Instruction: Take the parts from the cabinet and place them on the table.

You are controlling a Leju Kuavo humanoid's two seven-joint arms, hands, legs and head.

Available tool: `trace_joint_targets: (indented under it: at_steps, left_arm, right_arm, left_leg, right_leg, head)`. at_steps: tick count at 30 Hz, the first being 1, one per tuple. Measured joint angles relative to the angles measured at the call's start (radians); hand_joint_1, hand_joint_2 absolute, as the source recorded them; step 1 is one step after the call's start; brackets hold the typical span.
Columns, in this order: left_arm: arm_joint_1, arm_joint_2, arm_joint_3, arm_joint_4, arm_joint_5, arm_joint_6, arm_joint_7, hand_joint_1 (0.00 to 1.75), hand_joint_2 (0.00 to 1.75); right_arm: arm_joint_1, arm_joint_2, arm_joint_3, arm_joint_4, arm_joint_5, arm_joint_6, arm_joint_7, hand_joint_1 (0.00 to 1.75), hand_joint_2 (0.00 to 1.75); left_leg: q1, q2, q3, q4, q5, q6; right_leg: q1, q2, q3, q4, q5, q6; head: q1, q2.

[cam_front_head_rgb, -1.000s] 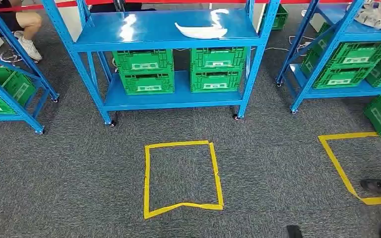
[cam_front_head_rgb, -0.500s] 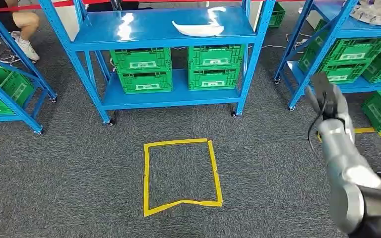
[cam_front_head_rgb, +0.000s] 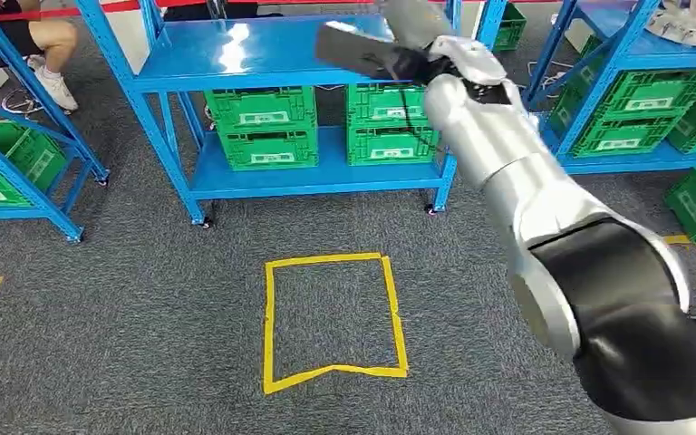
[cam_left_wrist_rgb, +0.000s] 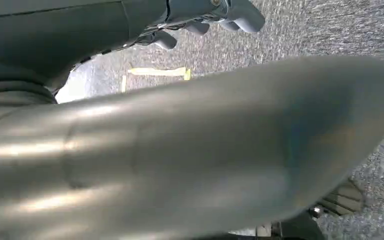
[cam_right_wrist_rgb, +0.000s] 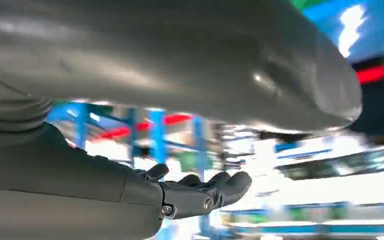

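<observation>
The right hand (cam_front_head_rgb: 390, 41) is raised over the top shelf (cam_front_head_rgb: 263, 54) of the middle blue rack (cam_front_head_rgb: 467, 109), its silver arm running up from the lower right of the head view. The hand is blurred there, with the wrist's flat dark camera bracket reaching toward the left across the shelf. In the right wrist view the right hand (cam_right_wrist_rgb: 200, 192) shows its fingers (cam_right_wrist_rgb: 230, 185) extended and only lightly curved, apart, with nothing between them, so it is open-handed and holding nothing. The part on that shelf is covered by the hand in the head view, so I cannot tell exactly where it lies or whether the hand touches it.

The left hand (cam_left_wrist_rgb: 205, 17) appears in the left wrist view above grey carpet, fingers loosely curled with nothing in them; whether they are fully closed I cannot tell.

On the rack's lower shelf stand four green crates (cam_front_head_rgb: 261, 127), stacked two and two. On the carpet in front of the rack lies a yellow tape square (cam_front_head_rgb: 333, 322). Left of the rack, behind another blue rack, a person's leg (cam_front_head_rgb: 41, 41) with a white shoe is visible. On the rack to the right a silver round part (cam_front_head_rgb: 693, 20) lies on the top shelf, above more green crates.
</observation>
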Motion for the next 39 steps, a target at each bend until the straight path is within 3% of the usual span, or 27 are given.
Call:
trace_joint_targets:
  at_steps: [4, 11, 26, 27, 29, 30, 31, 32, 34, 35, 36, 37, 39]
  left_arm:
    - [0.000, 0.001, 0.007, 0.000, -0.002, 0.000, -0.005, 0.00, 0.00]
    - [0.002, 0.001, 0.008, 0.000, -0.003, 0.000, -0.006, 0.00, 0.00]
    - [0.010, 0.015, 0.022, 0.000, -0.016, 0.000, 0.002, 0.00, 0.00]
    - [0.011, 0.019, 0.024, 0.000, -0.016, 0.000, 0.005, 0.00, 0.00]
    - [0.010, 0.019, 0.024, 0.000, -0.017, 0.000, 0.007, 0.00, 0.00]
    - [0.010, 0.019, 0.024, -0.001, -0.019, 0.000, 0.008, 0.00, 0.00]
    - [0.009, 0.019, 0.024, -0.001, -0.020, 0.000, 0.009, 0.00, 0.00]
    - [0.008, 0.020, 0.024, -0.002, -0.020, 0.000, 0.010, 0.00, 0.00]
    - [0.006, 0.021, 0.024, -0.002, -0.020, 0.000, 0.014, 0.00, 0.00]
    - [0.006, 0.021, 0.024, -0.002, -0.020, 0.000, 0.014, 0.00, 0.00]
    - [0.007, 0.021, 0.024, -0.001, -0.020, 0.000, 0.016, 0.00, 0.00]
    - [0.008, 0.021, 0.024, -0.001, -0.020, 0.000, 0.016, 0.00, 0.00]
    - [0.008, 0.021, 0.024, -0.001, -0.020, 0.000, 0.016, 0.00, 0.00]
  right_arm:
    - [0.084, 0.050, 0.139, -0.019, -0.019, -0.013, 0.010, 0.00, 0.00]
    - [0.124, 0.062, 0.264, -0.027, -0.043, -0.005, 0.029, 0.00, 0.00]
    - [0.146, -0.012, 0.341, -0.016, -0.117, -0.047, 0.097, 0.00, 0.00]
    - [0.146, -0.014, 0.347, -0.015, -0.120, -0.049, 0.098, 0.00, 0.00]
    - [0.146, -0.019, 0.354, -0.015, -0.128, -0.054, 0.100, 0.00, 0.00]
    - [0.147, -0.022, 0.355, -0.015, -0.129, -0.058, 0.100, 0.00, 0.00]
    - [0.146, -0.029, 0.356, -0.015, -0.131, -0.063, 0.100, 0.00, 0.00]
    - [0.146, -0.031, 0.359, -0.015, -0.131, -0.065, 0.100, 0.00, 0.00]
    - [0.157, -0.038, 0.362, -0.015, -0.133, -0.066, 0.100, 0.00, 0.00]
    - [0.164, -0.044, 0.363, -0.013, -0.134, -0.066, 0.101, 0.00, 0.00]
    - [0.168, -0.046, 0.365, -0.010, -0.134, -0.066, 0.101, 0.00, 0.00]
    - [0.169, -0.050, 0.368, -0.009, -0.134, -0.066, 0.102, 0.00, 0.00]
    - [0.168, -0.054, 0.371, -0.008, -0.134, -0.067, 0.102, 0.00, 0.00]
  left_leg:
    - [0.000, -0.003, 0.000, 0.000, 0.000, 0.000]
    - [0.000, -0.004, -0.002, 0.001, 0.000, 0.000]
    - [0.000, -0.003, -0.002, 0.001, 0.000, 0.000]
    - [-0.007, -0.004, -0.004, 0.007, -0.003, 0.008]
    - [-0.004, -0.002, -0.002, -0.007, -0.005, 0.013]
    - [0.010, 0.003, 0.009, -0.024, 0.004, 0.019]
    - [0.007, 0.005, 0.017, -0.031, 0.003, 0.023]
    - [0.008, 0.009, 0.019, -0.031, 0.001, 0.027]
    - [0.007, 0.012, 0.025, -0.030, -0.006, 0.028]
    - [0.007, 0.012, 0.027, -0.027, -0.011, 0.027]
    - [0.007, 0.012, 0.030, -0.024, -0.017, 0.024]
    - [0.008, 0.012, 0.036, -0.021, -0.025, 0.020]
    - [0.010, 0.013, 0.055, -0.011, -0.048, 0.010]
  right_leg:
    - [0.000, -0.003, 0.001, -0.001, 0.001, -0.002]
    - [0.000, -0.003, 0.000, -0.003, 0.001, -0.002]
    - [0.000, -0.004, -0.001, -0.003, 0.002, -0.002]
    - [-0.007, -0.003, 0.000, -0.010, 0.007, 0.007]
    - [-0.003, -0.002, 0.001, -0.018, 0.003, 0.013]
    - [-0.001, -0.008, -0.003, -0.011, 0.003, 0.014]
    - [0.001, -0.015, -0.017, 0.020, -0.007, 0.011]
    - [0.003, -0.016, -0.055, 0.087, -0.036, 0.008]
    - [0.003, -0.016, -0.154, 0.249, -0.087, 0.007]
    - [0.003, -0.017, -0.195, 0.303, -0.092, 0.008]
    - [0.003, -0.017, -0.209, 0.305, -0.074, 0.007]
    - [0.002, -0.018, -0.200, 0.261, -0.031, 0.006]
    - [0.000, -0.028, -0.125, 0.079, 0.078, 0.004]
  head:
    - [-0.001, 0.000]
    - [0.000, 0.000]
    - [0.000, 0.000]
    - [-0.002, 0.000]
    - [-0.001, 0.000]
    - [0.000, 0.000]
    - [-0.001, 0.000]
    - [0.000, 0.000]
    - [0.000, 0.000]
    - [0.000, 0.000]
    - [0.001, 0.000]
    - [0.000, 0.000]
    - [0.001, 0.000]
